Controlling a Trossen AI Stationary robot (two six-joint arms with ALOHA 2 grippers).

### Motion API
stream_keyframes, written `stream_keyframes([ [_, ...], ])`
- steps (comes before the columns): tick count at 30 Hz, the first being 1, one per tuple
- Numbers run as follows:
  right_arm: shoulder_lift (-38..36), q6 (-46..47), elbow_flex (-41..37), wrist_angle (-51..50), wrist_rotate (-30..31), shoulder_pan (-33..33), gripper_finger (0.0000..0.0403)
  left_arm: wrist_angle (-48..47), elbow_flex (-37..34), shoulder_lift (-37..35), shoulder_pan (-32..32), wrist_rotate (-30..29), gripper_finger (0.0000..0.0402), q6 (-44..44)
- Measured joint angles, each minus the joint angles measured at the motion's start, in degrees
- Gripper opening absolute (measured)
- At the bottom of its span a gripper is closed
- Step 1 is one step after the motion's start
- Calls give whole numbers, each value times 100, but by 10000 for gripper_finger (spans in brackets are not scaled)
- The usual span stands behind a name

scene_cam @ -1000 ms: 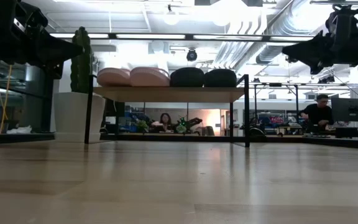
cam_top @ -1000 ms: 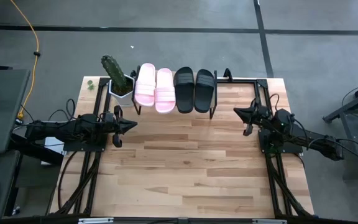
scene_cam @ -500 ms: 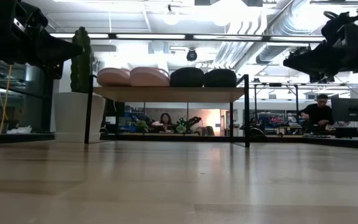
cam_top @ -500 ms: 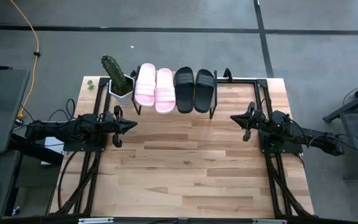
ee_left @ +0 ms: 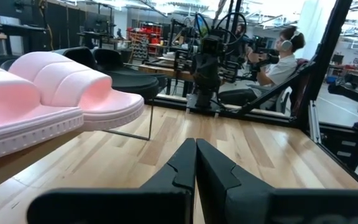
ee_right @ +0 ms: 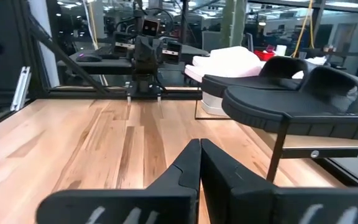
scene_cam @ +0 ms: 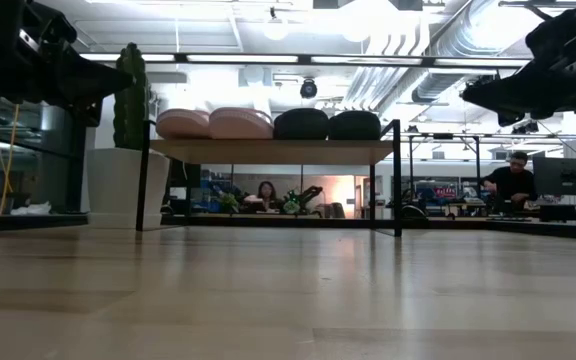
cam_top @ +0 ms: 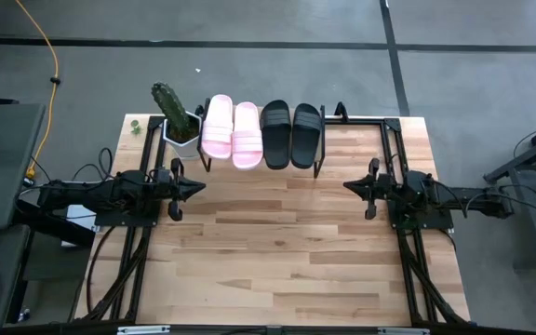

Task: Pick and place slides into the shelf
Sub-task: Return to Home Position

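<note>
Low shelf with a light wooden top board and thin black metal legs (scene_cam: 268,151) stands at the far edge of the light wood-plank desk (cam_top: 277,251). All four slides lie side by side on its board, the pink pair's toes and the black pair's heels hanging over the front edge.
- Two pale pink open-toe slides (cam_top: 219,126) are toward the left arm's side.
- Two black open-toe slides (cam_top: 276,135) are toward the right arm's side, just beside the pink pair.

Green cactus in a white pot (cam_top: 167,100) stands just beside the shelf's pink end.

Left pincer (cam_top: 196,187): above the desk's left side, pointing inward, fingers pressed together, holding nothing.

Right pincer (cam_top: 350,186): above the desk's right side, facing the left one, fingers likewise together, empty.

Neither touches the shelf.
</note>
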Motion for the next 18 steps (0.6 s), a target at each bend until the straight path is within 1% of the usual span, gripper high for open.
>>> stream_keyframes([
  [8,0,-10,0,-2,-33,-11,0,-69,0,0,-1,399,1,-13],
  [18,0,6,0,-7,-107,-11,0,-71,0,0,1,413,1,40],
])
